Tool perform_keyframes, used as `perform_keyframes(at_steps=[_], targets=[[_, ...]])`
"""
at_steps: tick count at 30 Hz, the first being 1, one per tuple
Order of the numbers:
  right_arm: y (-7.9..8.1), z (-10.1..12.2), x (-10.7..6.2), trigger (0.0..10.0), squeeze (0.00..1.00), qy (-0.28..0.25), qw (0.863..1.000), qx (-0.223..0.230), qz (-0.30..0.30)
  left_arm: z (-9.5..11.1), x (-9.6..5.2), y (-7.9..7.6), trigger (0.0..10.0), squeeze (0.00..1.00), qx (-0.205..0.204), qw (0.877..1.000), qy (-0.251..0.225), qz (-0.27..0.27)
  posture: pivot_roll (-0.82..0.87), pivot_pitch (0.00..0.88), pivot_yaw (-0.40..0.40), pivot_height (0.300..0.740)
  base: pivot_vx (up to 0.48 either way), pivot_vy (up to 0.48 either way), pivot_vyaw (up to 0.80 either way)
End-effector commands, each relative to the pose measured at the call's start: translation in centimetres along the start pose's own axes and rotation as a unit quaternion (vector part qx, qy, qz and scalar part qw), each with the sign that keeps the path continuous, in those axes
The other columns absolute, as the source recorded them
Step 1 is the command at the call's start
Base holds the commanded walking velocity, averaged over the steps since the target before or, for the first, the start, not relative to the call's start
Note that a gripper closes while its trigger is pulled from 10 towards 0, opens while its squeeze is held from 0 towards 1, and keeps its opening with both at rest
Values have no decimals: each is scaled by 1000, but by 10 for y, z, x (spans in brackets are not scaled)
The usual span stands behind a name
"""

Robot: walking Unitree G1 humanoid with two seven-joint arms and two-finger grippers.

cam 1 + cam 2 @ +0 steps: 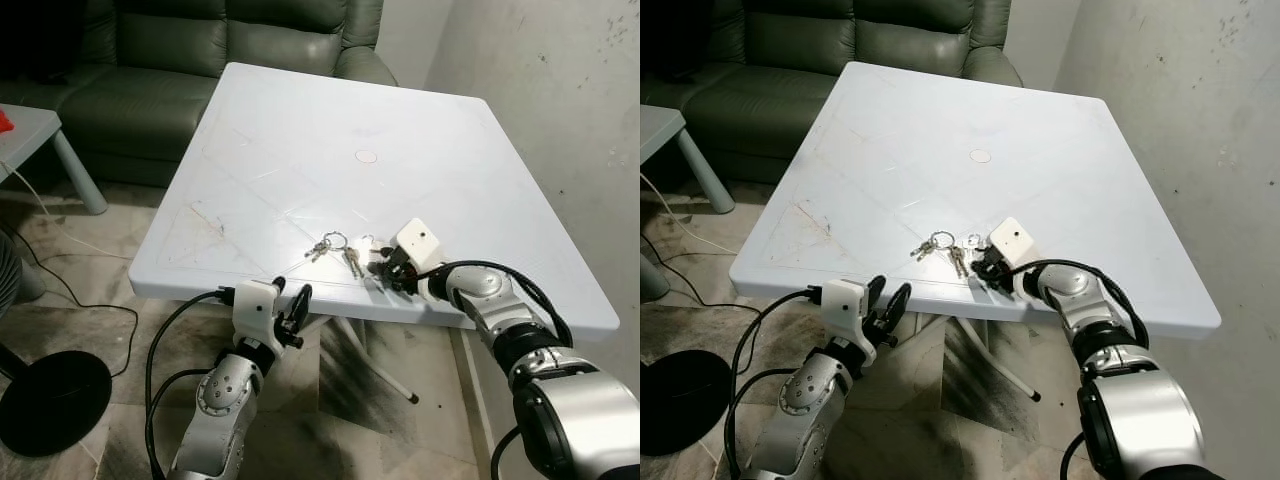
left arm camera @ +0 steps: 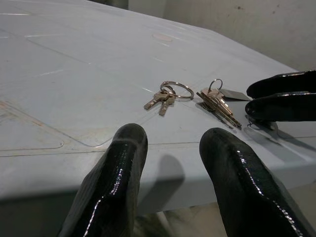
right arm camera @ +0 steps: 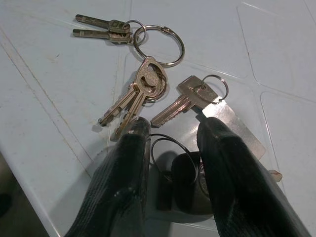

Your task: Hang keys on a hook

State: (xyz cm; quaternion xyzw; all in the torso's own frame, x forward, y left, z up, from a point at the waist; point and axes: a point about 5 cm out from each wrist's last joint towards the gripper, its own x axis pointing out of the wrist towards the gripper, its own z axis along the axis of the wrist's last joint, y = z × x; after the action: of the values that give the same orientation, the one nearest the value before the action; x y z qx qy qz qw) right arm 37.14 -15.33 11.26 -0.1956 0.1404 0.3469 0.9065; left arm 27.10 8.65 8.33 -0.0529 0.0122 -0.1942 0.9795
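A bunch of silver keys (image 3: 143, 89) on linked rings lies on the white table (image 1: 300, 130), close to its front edge. One key carries a flat metal tag (image 3: 232, 123). My right gripper (image 3: 175, 126) rests on the table at the right end of the keys. It is open, and its fingers (image 3: 123, 168) straddle a small black fob (image 3: 187, 180) with a thin wire ring. My left gripper (image 1: 290, 300) hangs open at the table's front edge, pointing at the keys (image 2: 170, 94), with nothing between its fingers (image 2: 118, 173).
A dark green sofa (image 1: 200, 60) stands behind the table. A grey side table (image 1: 30, 130) and a black round stand base (image 1: 50, 400) with cables are at the left. A stained wall (image 1: 560, 100) runs along the right. Table legs (image 1: 380, 365) cross underneath.
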Motion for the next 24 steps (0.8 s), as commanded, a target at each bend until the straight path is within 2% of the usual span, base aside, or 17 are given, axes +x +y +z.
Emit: perform_keyframes(at_steps=[1,24], targets=[[-3,-7,-4,0,0,15,1000,7,-6,4,2,-10,10000,0,-4,1000,-10,-8,112,78,-125,740,0,0,0],[-6,-9,-7,0,0,14,1000,15,-8,4,4,-11,10000,0,-3,1000,-11,-7,110,77,-125,740,0,0,0]])
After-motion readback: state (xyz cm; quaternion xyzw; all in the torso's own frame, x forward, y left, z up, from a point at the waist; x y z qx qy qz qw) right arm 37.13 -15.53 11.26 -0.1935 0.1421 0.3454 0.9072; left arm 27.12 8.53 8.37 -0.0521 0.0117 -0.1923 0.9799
